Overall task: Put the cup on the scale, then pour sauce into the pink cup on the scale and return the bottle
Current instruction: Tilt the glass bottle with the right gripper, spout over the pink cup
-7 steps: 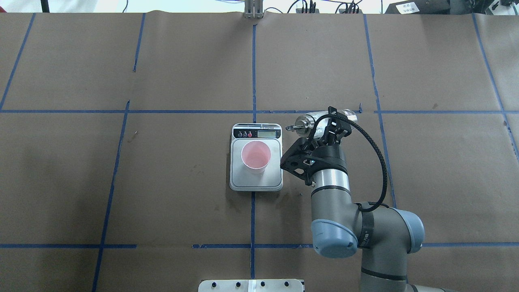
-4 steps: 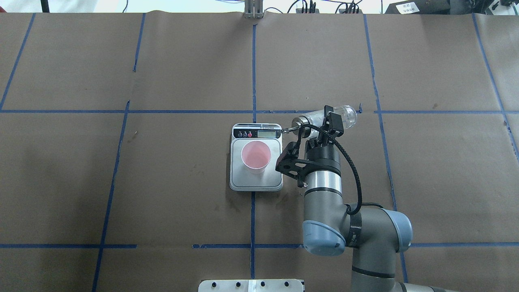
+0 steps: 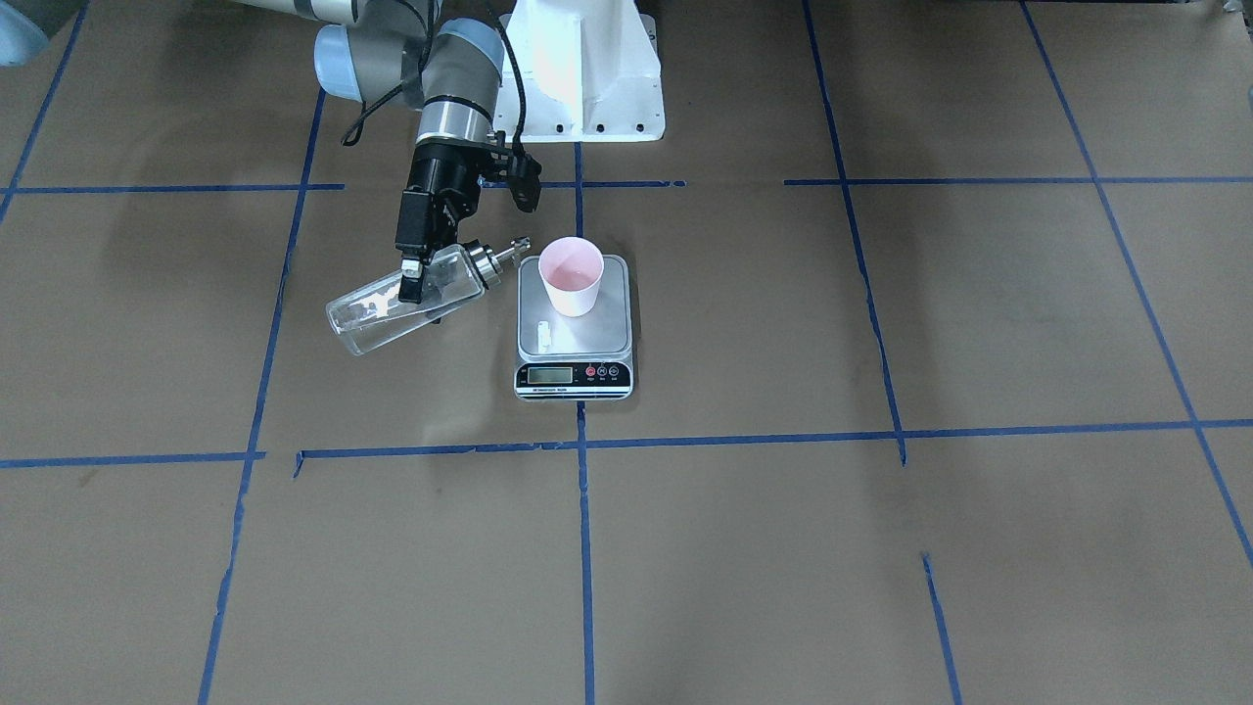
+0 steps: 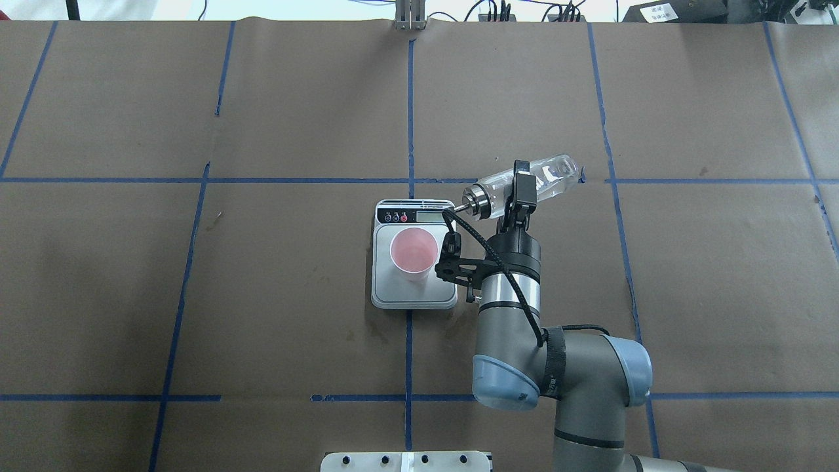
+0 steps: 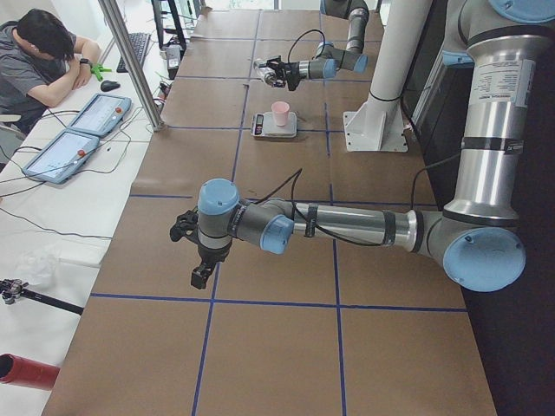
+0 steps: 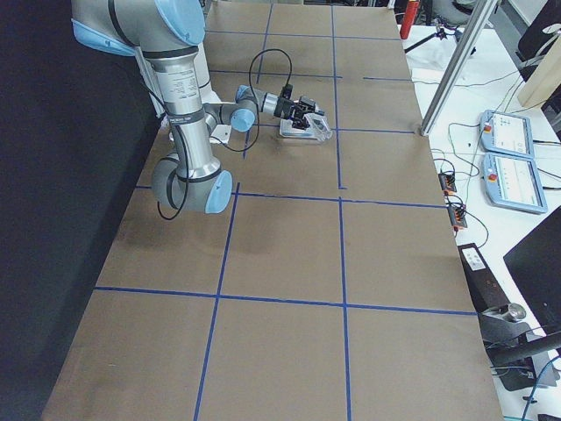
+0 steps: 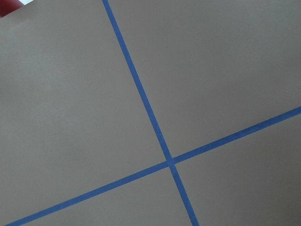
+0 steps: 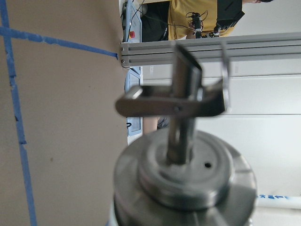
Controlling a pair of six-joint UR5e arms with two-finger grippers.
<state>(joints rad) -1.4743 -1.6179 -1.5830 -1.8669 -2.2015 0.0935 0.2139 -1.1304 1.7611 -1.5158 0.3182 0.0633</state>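
Observation:
The pink cup [image 4: 413, 251] stands upright on the scale [image 4: 414, 296], also seen in the front view as cup [image 3: 572, 274] on scale [image 3: 580, 343]. My right gripper [image 4: 521, 190] is shut on the clear glass bottle [image 4: 554, 174], held in the air, lying nearly level. Its silver cap and spout [image 4: 459, 207] point at the scale's display corner, short of the cup. In the front view the bottle [image 3: 377, 318] sits left of the cup. The right wrist view shows the cap [image 8: 183, 183] close up. No sauce stream shows. My left gripper [image 5: 201, 264] hangs over bare table; I cannot tell its state.
The white robot base [image 3: 582, 69] stands behind the scale. A metal plate [image 4: 406, 461] lies at the near table edge. Blue tape lines grid the brown paper. An operator [image 5: 39, 61] and tablets [image 5: 74, 143] are beside the table, past an aluminium post [image 5: 130, 61].
My right arm has shifted left and its wrist has turned. The bottle moved with it, its spout now closer to the scale's display. The cup and scale have not moved.

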